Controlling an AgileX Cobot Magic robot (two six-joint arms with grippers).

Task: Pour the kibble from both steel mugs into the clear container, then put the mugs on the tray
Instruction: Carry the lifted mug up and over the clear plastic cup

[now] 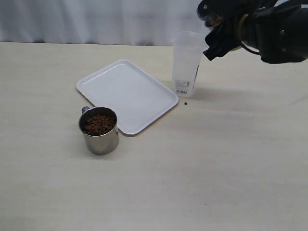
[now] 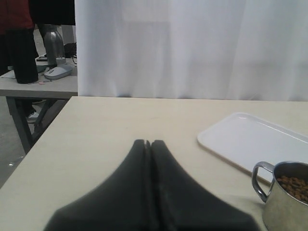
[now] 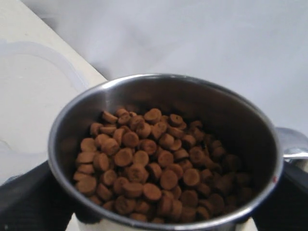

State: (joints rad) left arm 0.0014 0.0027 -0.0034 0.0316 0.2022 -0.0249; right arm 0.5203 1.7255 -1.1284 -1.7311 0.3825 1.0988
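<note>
My right gripper is shut on a steel mug, held up in the air just right of the clear container's rim. In the right wrist view this mug is full of kibble, with dark fingers at both sides and the container's rim beyond it. The second steel mug, also holding kibble, stands by the near corner of the white tray. My left gripper is shut on nothing, well above the table, left of that mug and the tray.
One stray kibble pellet lies on the table at the container's base. A white curtain hangs behind the table. In the left wrist view, the table's left edge shows, with another desk beyond it.
</note>
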